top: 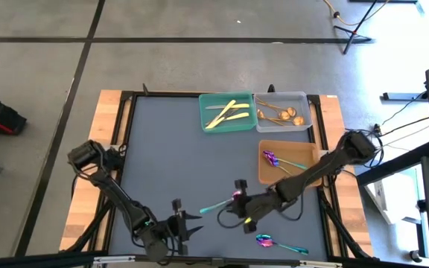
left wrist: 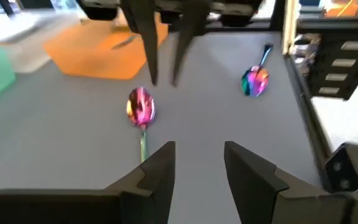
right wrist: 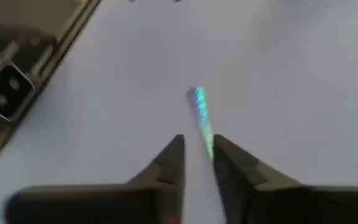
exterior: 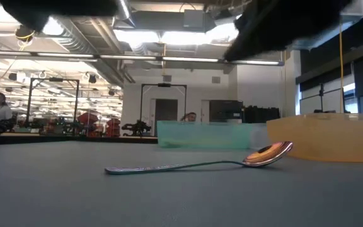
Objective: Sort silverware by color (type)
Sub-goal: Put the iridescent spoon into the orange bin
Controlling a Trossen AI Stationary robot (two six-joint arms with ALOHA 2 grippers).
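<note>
While the right gripper stands over the iridescent spoon on the table, just beside the orange tray, its jaws are narrowly open above the spoon. The left gripper, jaws open and empty, waits near this spoon.

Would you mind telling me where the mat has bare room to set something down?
The widest free patch runs from the mat's left edge to the green tray. It is crowded on the right: trays, the right gripper over a spoon, another spoon near the front edge.
</note>
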